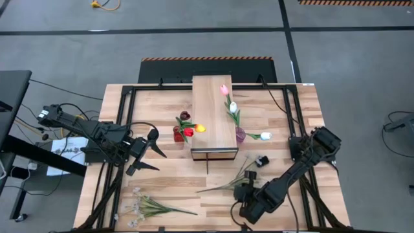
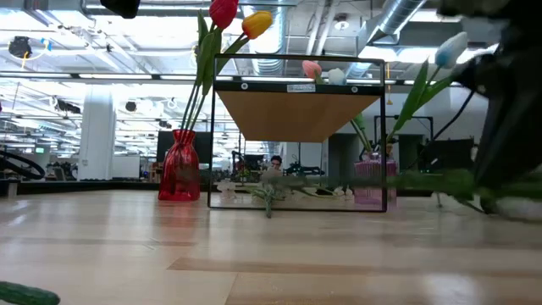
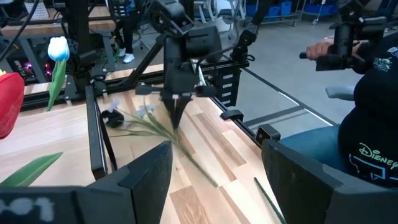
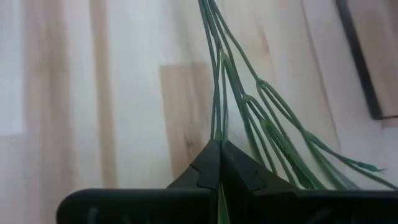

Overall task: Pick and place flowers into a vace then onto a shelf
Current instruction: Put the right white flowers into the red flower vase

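Green spray stems (image 4: 245, 99) raised a little, diag. toward shelf (image 1: 213, 116)

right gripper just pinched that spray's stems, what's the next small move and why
Probably lift straight up a little. The right gripper is shut on the spray's stems, which are just off the table; raising them frees the blossoms before carrying toward the purple vase.

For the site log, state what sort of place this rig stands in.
Likely a large industrial lab or workshop hall: exposed ducts and pipes run under the ceiling, the concrete floor carries striped hazard tape, and more workbenches fill the background.
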You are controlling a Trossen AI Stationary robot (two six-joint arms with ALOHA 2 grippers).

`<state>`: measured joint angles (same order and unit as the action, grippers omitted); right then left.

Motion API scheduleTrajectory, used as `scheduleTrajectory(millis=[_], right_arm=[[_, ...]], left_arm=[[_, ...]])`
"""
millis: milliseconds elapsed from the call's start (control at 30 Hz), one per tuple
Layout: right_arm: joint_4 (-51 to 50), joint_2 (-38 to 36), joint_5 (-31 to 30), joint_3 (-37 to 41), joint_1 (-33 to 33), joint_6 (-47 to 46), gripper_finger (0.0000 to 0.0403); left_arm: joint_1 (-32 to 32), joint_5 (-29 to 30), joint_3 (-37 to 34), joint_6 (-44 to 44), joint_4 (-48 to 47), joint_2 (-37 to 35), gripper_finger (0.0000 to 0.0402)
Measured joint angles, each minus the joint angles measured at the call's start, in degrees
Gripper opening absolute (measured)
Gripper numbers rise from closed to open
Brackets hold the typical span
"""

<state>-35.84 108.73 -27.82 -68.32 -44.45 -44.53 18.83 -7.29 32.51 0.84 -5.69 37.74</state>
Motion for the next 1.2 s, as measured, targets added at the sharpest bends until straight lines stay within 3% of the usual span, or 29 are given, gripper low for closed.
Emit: scheduleTrajectory(millis=[400, 700, 1000, 1200], right_arm=[[-12.8, -0.2, -0.7, -11.7, -2.2, 1.3, 0.0000], [-20.4, -0.3, -0.8, -19.7, -2.4, 6.5, 0.0000], [-26.8, -0.3, -1.0, -24.2, -1.9, 9.3, 0.0000], [-28.1, -0.3, -0.9, -26.9, -1.1, 13.7, 0.0000]], left_arm=[[0.0, -0.1, 0.0, -1.8, 0.0, 0.0, 0.0238], [0.0, -6.7, 0.0, -6.3, 1.4, 2.4, 0.0238], [0.4, -16.0, 0.0, -11.0, 12.9, 11.6, 0.0238], [2.3, -16.4, 0.0, -13.9, 21.7, 17.3, 0.0238]])
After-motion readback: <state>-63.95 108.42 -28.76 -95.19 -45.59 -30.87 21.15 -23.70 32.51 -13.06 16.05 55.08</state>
